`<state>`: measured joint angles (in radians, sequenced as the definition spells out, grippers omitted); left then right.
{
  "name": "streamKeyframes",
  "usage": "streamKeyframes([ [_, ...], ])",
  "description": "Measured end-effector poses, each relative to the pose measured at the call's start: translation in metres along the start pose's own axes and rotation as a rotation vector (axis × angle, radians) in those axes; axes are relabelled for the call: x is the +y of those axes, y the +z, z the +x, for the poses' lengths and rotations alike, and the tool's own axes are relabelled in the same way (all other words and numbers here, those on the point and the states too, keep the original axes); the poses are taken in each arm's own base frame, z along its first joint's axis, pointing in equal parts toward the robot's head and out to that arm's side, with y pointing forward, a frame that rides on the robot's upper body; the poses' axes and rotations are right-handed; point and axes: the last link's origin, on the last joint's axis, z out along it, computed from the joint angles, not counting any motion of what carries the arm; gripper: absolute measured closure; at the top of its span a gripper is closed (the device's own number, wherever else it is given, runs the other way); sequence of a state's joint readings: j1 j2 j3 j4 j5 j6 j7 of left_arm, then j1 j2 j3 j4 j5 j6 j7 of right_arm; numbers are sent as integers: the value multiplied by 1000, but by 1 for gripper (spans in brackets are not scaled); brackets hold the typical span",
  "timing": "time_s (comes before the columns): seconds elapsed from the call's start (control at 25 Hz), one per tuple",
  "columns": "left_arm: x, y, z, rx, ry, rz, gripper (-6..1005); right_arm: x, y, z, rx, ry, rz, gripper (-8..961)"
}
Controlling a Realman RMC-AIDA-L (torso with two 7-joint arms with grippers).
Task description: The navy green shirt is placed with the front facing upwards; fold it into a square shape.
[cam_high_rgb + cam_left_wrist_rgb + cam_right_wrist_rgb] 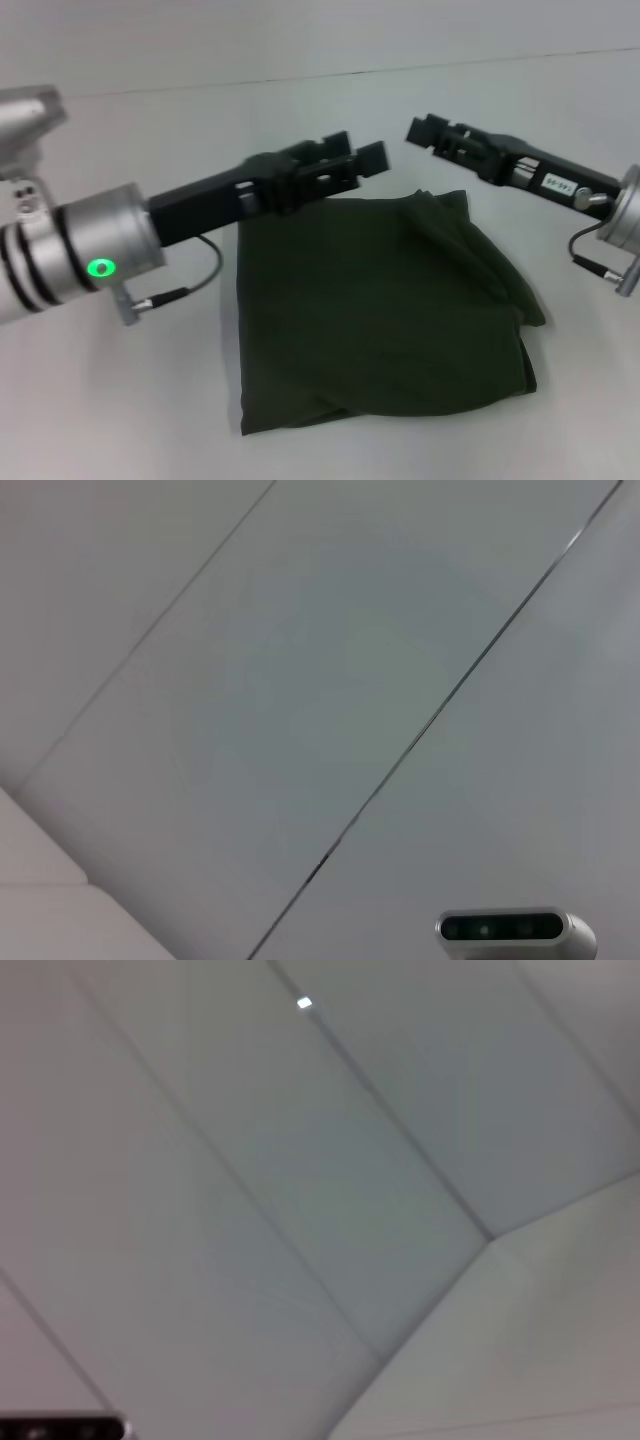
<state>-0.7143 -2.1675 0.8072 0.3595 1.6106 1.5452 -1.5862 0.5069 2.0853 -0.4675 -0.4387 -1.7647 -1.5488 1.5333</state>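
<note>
Navy green shirt lies folded on the white table, a roughly square dark olive bundle with plain cloth facing up and no lettering showing. Its near edge is fairly straight, while the right side bulges out in loose folds, and a layered edge shows along the near right corner.

Left gripper hangs in the air above the shirt's far left corner, reaching in from the left on its black wrist and silver arm with a green light glowing on the arm. Its fingers are spread wide, with a gap showing between the two tips, and they hold nothing.

Right gripper hovers above the table just beyond the shirt's far right corner, pointing toward the left gripper, the two tips near each other but apart. I cannot tell whether it is spread or closed; it carries no cloth.

Both wrist views show pale panelled surfaces with thin seams, and part of a camera device at the bottom edge
</note>
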Motion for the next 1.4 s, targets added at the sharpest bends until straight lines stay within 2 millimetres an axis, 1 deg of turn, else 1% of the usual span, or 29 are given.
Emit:
streamKeyframes([
  [0.08, 1, -12, 4, 14, 32, 7, 110, 5, 6, 4, 17, -1, -32, 398],
  [0.2, 0, -36, 9, 46, 84, 56, 30, 11, 17, 10, 28, -14, -67, 388],
  [0.32, -1, -59, 15, 93, 123, 111, 30, 15, 26, 12, 27, -30, -93, 377],
  [0.52, -4, -86, 25, 150, 148, 175, 30, 17, 37, 6, 15, -73, -115, 307],
  [0.68, -6, -102, 30, 196, 150, 218, 30, 18, 51, -1, 24, -99, -122, 165],
  [0.72, -6, -104, 30, 202, 149, 225, 30, 18, 55, -3, 28, -106, -122, 129],
  [0.92, -9, -110, 31, 209, 157, 259, 30, 16, 68, -9, 48, -130, -105, 132],
  [1.04, -12, -112, 32, 214, 158, 281, 30, 13, 69, -11, 56, -129, -90, 132],
  [1.2, -12, -114, 34, 216, 159, 287, 30, 10, 65, -14, 64, -121, -76, 131],
  [1.4, -11, -111, 34, 210, 161, 270, 30, 9, 61, -15, 64, -127, -66, 133],
])
